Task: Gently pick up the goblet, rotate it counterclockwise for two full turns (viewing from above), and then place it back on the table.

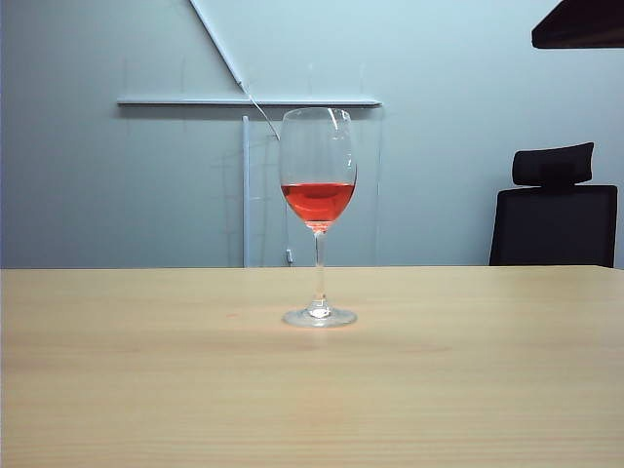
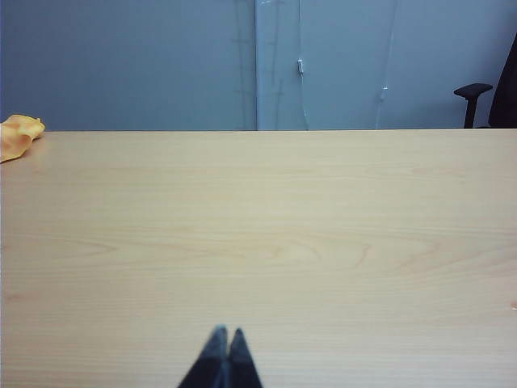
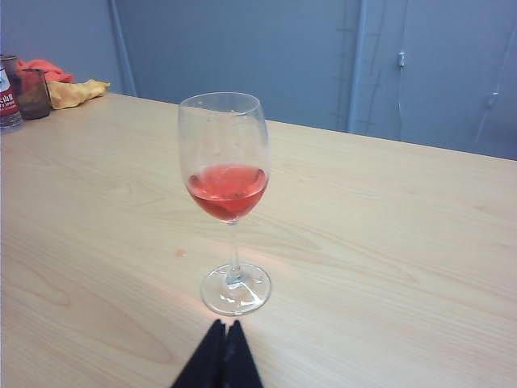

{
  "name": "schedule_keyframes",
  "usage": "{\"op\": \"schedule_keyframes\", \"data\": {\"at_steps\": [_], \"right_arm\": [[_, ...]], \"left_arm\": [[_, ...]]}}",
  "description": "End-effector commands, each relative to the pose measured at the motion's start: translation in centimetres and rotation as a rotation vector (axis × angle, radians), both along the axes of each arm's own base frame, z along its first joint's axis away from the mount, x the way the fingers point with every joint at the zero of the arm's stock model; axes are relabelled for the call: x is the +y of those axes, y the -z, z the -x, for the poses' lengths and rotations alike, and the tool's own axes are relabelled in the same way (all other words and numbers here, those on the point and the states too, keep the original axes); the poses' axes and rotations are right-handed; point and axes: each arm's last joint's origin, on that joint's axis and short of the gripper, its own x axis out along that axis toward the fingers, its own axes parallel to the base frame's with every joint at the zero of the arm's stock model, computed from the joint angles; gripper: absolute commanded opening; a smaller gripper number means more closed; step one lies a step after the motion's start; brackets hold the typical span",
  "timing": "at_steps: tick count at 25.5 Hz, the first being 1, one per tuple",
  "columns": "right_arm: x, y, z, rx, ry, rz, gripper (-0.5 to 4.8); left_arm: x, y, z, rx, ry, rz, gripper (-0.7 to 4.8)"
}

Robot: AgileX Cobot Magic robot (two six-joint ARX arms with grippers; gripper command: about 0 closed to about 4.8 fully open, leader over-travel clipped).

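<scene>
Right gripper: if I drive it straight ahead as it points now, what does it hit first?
Likely the goblet's bowl or rim, if anything: the shut right gripper points nearly level towards it, well above the table, though depth is hard to judge.

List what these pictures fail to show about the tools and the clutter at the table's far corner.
- Left tool: left wrist view, picture edge cuts off all but the shut tips.
- Right tool: right wrist view, likewise cut off; tips shut near the goblet.
- Exterior view: neither tool in frame.
- Jar: right wrist view, cut by edge, label too small.
</scene>
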Motion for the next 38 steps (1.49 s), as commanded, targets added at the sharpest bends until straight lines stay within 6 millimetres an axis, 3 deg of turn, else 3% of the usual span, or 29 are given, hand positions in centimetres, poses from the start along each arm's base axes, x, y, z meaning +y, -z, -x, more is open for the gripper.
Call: {"op": "schedule_keyframes", "data": {"at_steps": [1,7,12,14,25,38], "right_arm": [[-0.2,-0.5,0.0,-0.024,0.041,-0.035,-0.06],[-2.3,-0.6,-0.6,-0.064,0.091,-0.072,-0.06],[-5.6,1.5,-2.1,-0.097,0.049,-0.066,-0.06],[-7.1,2.6,-2.0,-0.127,0.133,-0.076,-0.05],[-7.8,4.4,-1.2,-0.2,0.287,-0.115,-0.06],[-8.5,4.5,-1.2,-0.2,0.4,-0.109,-0.06]], "left_arm": [[0.0,-0.2,0.0,-0.011,0.003,0.0,-0.05],[0.0,-0.2,0.0,-0.011,0.003,0.0,-0.05],[0.0,-0.2,0.0,-0.011,0.004,0.0,-0.05],[0.0,-0.2,0.0,-0.011,0.005,0.0,-0.05],[0.0,-0.2,0.0,-0.011,0.005,0.0,-0.05],[0.0,-0.2,0.0,-0.011,0.005,0.0,-0.05]]}}
